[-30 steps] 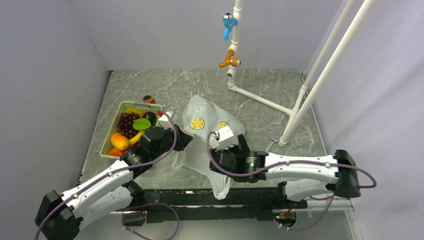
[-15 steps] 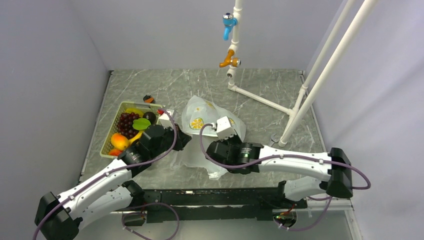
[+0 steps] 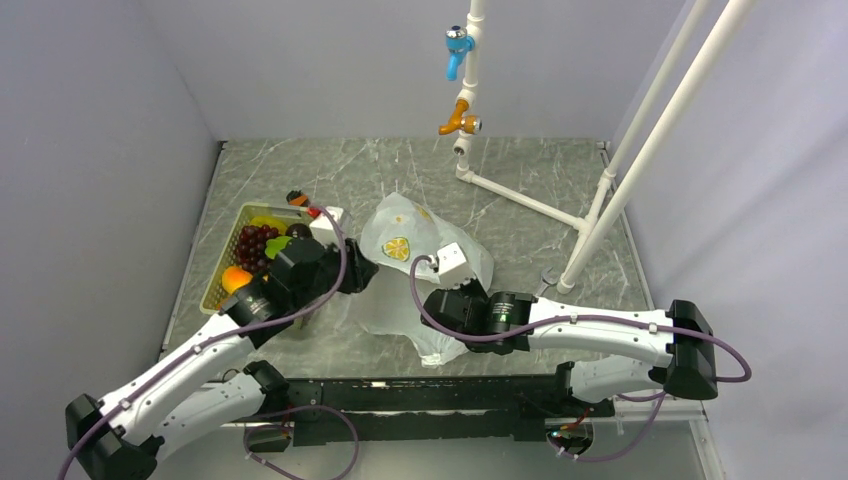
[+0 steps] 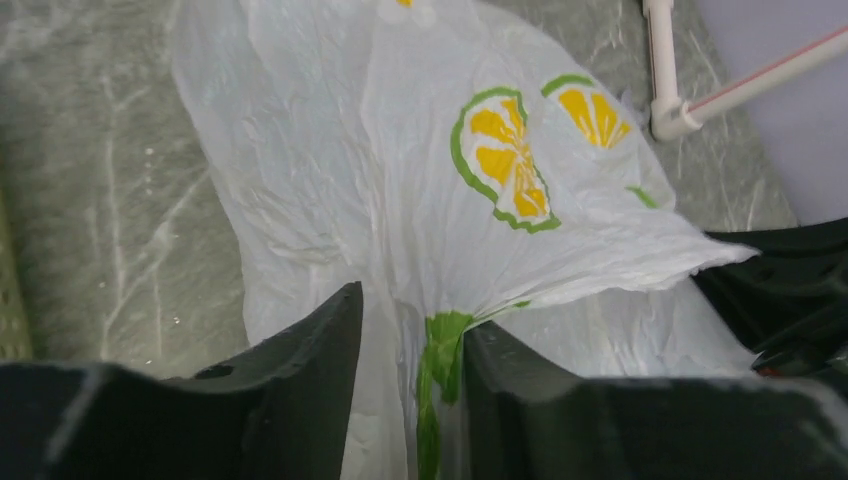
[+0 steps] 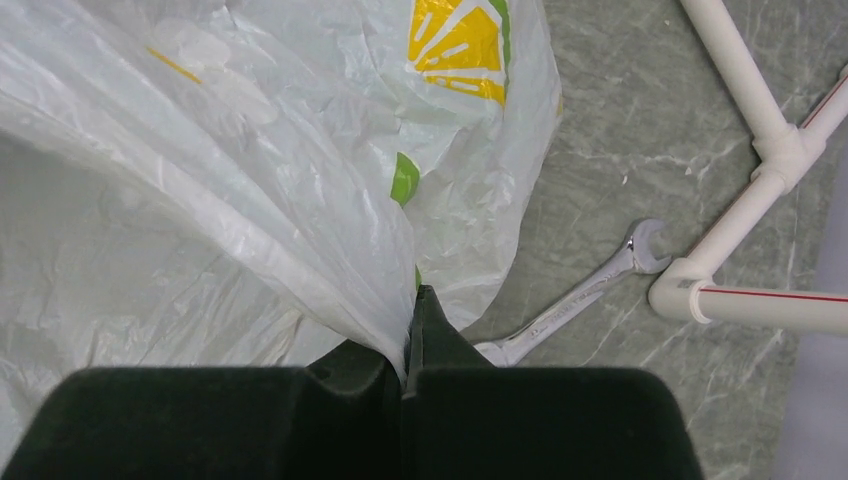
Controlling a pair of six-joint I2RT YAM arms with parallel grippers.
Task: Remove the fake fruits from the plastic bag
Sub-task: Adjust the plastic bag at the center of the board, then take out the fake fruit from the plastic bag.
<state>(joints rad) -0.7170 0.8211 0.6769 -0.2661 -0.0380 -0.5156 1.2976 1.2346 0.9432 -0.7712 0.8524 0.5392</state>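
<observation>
The plastic bag (image 3: 400, 238) lies crumpled mid-table, white with lemon-slice prints (image 4: 505, 160). What it holds does not show. My left gripper (image 4: 415, 315) is at the bag's left edge (image 3: 362, 278), open, with a green-printed fold of film hanging loose against its right finger (image 4: 500, 360). My right gripper (image 5: 412, 300) is shut on a pinched ridge of the bag's film on its near right side (image 3: 430, 303). Fake fruits fill the cream basket (image 3: 215, 285) at the left: purple grapes (image 3: 254, 243), an orange one (image 3: 236, 278) and a yellow one (image 3: 268, 221).
A wrench (image 5: 570, 305) lies on the marble right of the bag, near a white pipe frame (image 3: 520, 200) carrying a blue tap (image 3: 456, 45) and an orange tap (image 3: 458, 122). A small orange piece (image 3: 297, 198) sits behind the basket.
My left gripper's jaws have come apart, releasing the bag fold, and that arm has shifted slightly to the far left. The right gripper closed on the bag and holds it.
</observation>
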